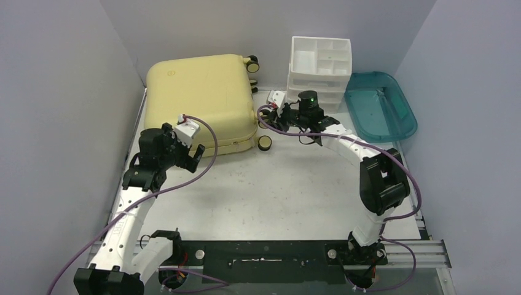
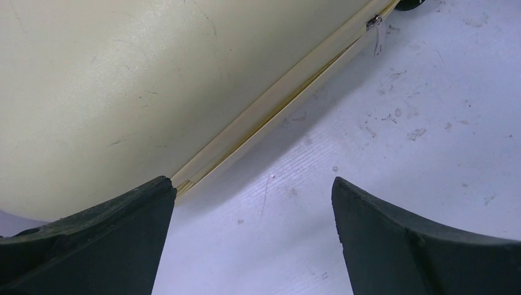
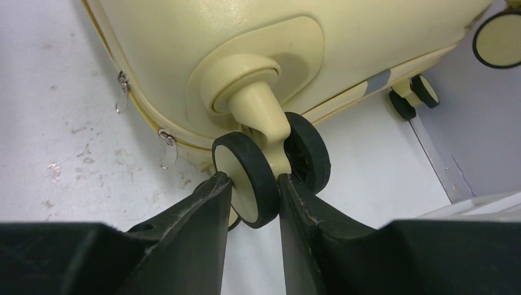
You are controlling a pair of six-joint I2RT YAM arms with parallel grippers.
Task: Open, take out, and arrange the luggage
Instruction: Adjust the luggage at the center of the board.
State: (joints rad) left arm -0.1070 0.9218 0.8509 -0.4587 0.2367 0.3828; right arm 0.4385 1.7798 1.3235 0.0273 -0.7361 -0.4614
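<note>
1. The luggage (image 1: 199, 98), a pale yellow hard shell with rounded corners, lies closed and flat at the far left of the surface (image 1: 276, 190).
2. The left claw (image 2: 252, 184) stands wide at its near seam.
3. The right claw (image 3: 253, 179) pinches one wheel (image 3: 242, 178) (black tyre, cream hub).

Bright, even, diffuse light falls from above onto the white table (image 1: 276, 190). The luggage (image 1: 203, 92) casts only a soft, narrow grey shadow along its near edge, plainest in the left wrist view. Glare is limited to a mild sheen on the luggage's rounded shell in the right wrist view. The overhead picture is sharp throughout. In the wrist views the left gripper (image 2: 250, 181) and right gripper (image 3: 253, 177), nearest the lens, show as dark shapes with little detail, softer than the luggage beyond them.
</note>
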